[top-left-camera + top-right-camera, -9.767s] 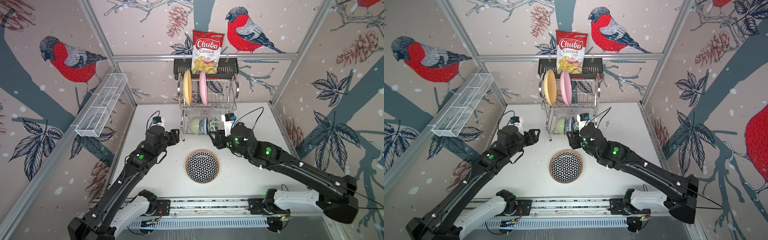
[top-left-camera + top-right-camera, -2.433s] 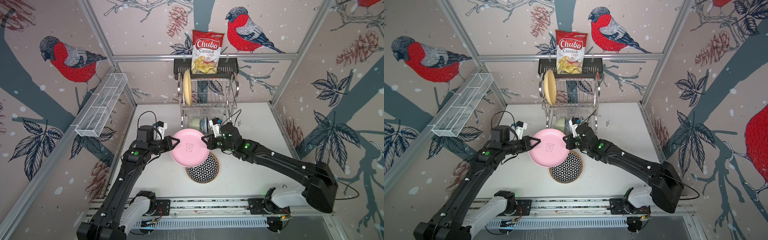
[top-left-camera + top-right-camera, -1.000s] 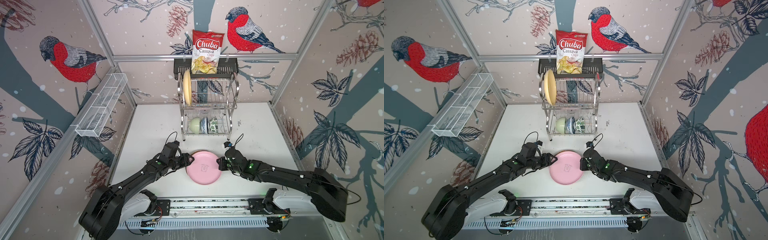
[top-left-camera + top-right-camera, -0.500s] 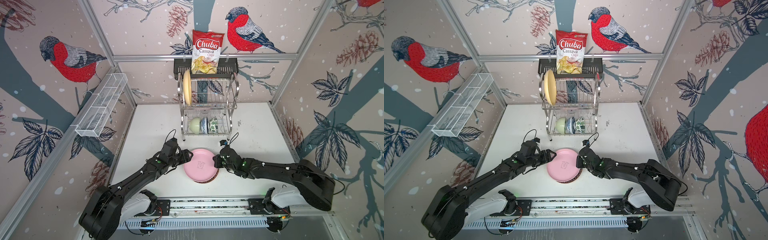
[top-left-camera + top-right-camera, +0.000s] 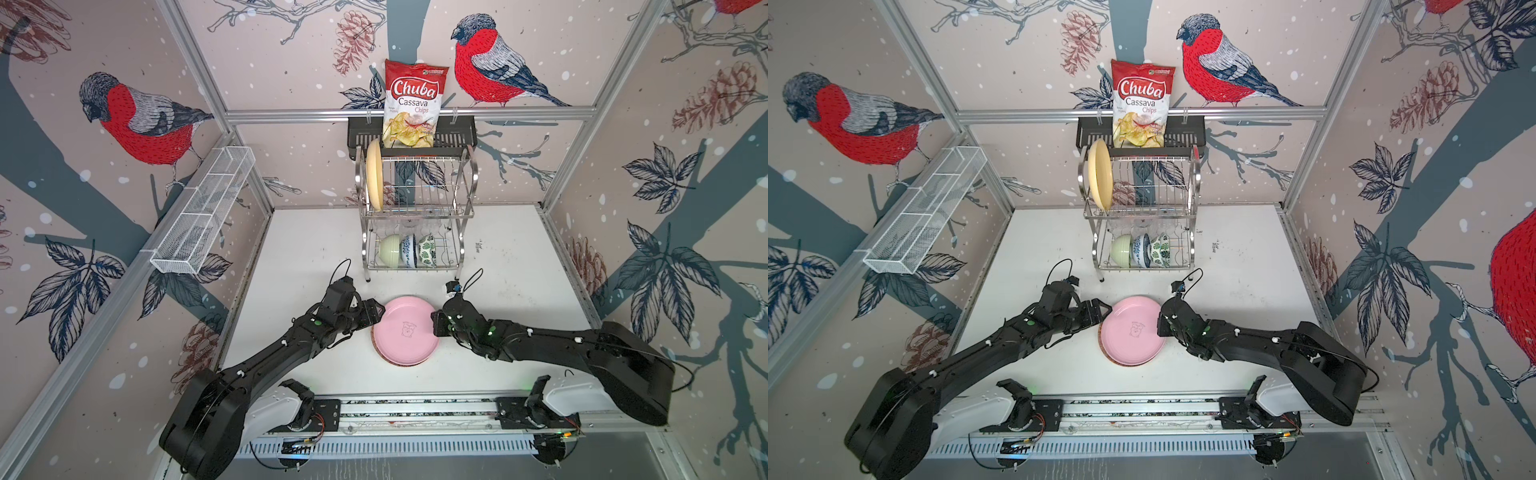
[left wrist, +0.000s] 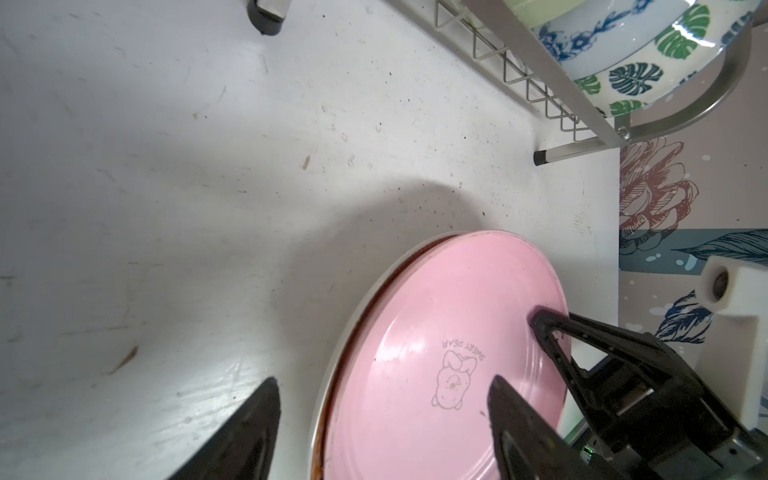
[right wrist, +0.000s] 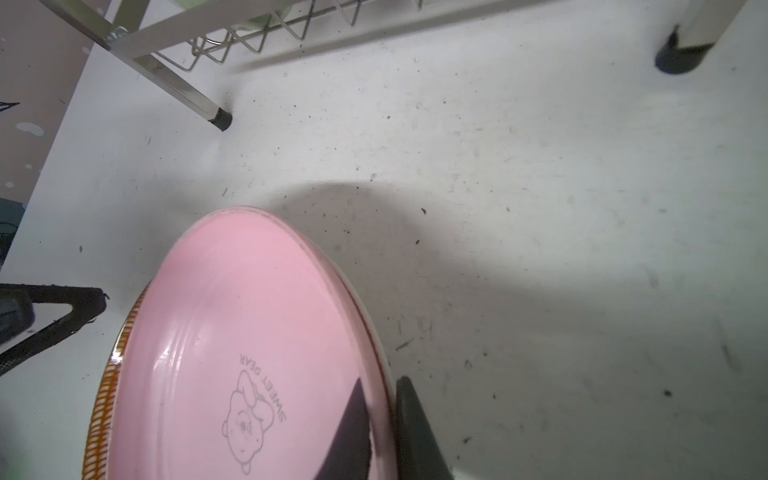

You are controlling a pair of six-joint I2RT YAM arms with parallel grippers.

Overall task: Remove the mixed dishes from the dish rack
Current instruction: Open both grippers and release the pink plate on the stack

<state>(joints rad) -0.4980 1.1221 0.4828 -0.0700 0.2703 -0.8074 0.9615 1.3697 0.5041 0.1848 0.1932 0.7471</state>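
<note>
The pink plate (image 5: 405,330) (image 5: 1131,330) lies flat on a brown-rimmed patterned plate (image 7: 102,399) on the table in front of the dish rack (image 5: 415,216) (image 5: 1142,216). My left gripper (image 5: 378,313) (image 6: 382,419) stands open at the plate's left edge, one finger over the table and the other over the plate (image 6: 436,332). My right gripper (image 5: 434,328) (image 7: 380,382) is shut on the pink plate's right rim (image 7: 249,311). A cream-yellow plate (image 5: 374,174) stands on edge in the rack's upper tier. The lower tier holds a pale green bowl (image 5: 390,249), a blue-white bowl (image 5: 408,250) and a leaf-print bowl (image 5: 427,249).
A chips bag (image 5: 411,104) sits in a black basket (image 5: 457,137) on the back wall above the rack. A long white mesh tray (image 5: 203,212) hangs on the left wall. The rack's black-tipped legs (image 6: 540,158) (image 7: 220,118) stand close behind the plates.
The pink plate has come down from the rack onto the patterned plate. The left gripper's jaws are still open at its rim, while the right gripper still pinches the right rim.
</note>
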